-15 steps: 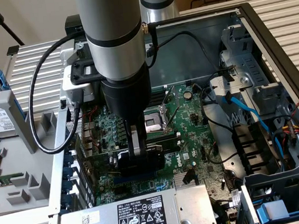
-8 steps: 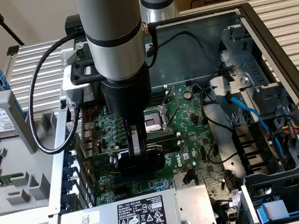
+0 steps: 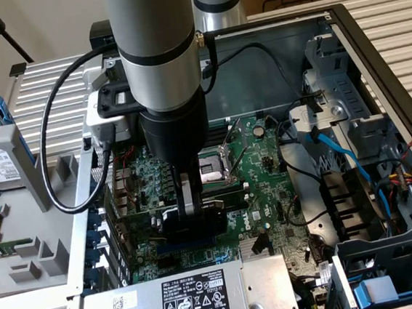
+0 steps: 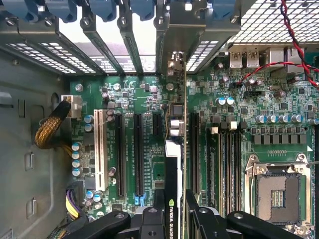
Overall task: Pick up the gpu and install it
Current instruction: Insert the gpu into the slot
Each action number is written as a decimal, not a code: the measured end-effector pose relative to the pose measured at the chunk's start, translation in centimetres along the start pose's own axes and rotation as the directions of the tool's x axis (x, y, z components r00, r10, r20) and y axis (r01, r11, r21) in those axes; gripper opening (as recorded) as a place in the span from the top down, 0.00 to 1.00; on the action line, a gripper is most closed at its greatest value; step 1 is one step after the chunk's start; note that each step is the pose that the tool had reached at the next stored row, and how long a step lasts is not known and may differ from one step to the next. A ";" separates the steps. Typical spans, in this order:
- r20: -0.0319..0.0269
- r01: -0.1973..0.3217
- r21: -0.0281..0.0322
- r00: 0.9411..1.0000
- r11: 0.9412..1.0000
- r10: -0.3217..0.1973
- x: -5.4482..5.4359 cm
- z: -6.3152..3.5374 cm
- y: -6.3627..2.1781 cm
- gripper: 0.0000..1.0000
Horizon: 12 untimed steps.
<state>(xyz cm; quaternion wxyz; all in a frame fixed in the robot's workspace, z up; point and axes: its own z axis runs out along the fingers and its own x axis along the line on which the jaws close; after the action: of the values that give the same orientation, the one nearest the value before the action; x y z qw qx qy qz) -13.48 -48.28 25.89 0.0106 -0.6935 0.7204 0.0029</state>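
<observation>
I'm in the installing step. My claw is clamped on the graphics card, gripping its upper edge. The card stands on edge low over the motherboard, in among the long black slots, with its metal end toward the case's rear openings.

As I judge it, seating the card calls for a straight push down, with its edge lined up along one slot and its bracket meeting the rear gap.

The card hides its own contacts and the slot beneath, so I cannot tell whether they touch. In the exterior view my arm covers much of the card.
</observation>
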 end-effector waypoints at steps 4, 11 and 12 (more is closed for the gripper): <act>0.000 0.002 0.001 1.000 1.000 -0.002 0.0 0.01 0.01 0.73; 0.000 0.005 0.003 1.000 1.000 -0.005 0.0 0.03 0.02 0.73; 0.000 0.005 0.003 1.000 1.000 -0.005 0.0 0.03 0.02 0.73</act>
<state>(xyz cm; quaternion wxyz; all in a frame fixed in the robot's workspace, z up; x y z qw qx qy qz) -13.50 -48.27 25.86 0.0117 -0.6952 0.7187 0.0018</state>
